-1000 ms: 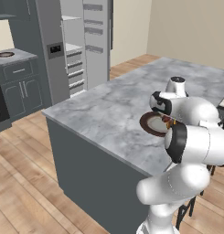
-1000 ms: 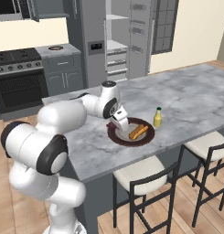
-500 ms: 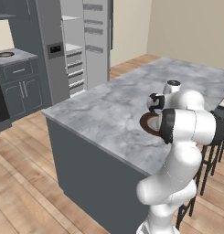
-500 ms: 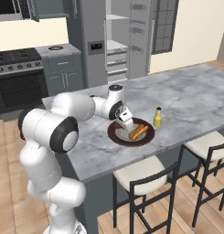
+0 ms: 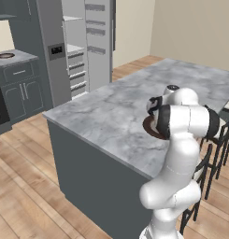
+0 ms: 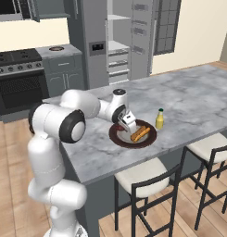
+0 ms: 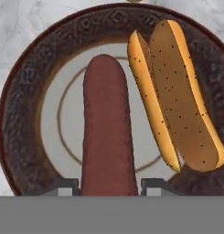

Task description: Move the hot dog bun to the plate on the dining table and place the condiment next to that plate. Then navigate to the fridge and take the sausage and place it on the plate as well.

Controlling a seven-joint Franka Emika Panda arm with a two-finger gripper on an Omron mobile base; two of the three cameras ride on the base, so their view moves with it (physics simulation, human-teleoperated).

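Sausage held over the plate, last step nearly done

Going left to right in the hand view: the sausage sits clamped between the jaws of the gripper, which are closed tight on its near end, and it reaches out over the middle of the plate; the hot dog bun lies on the plate's right half, just beside the sausage. In the right base view the condiment stands just to the right of the plate on the dining table. The next move likely calls for lowering and releasing. Compared with a second ago, the elbow has swung upright; the plate, bun and bottle are unmoved.
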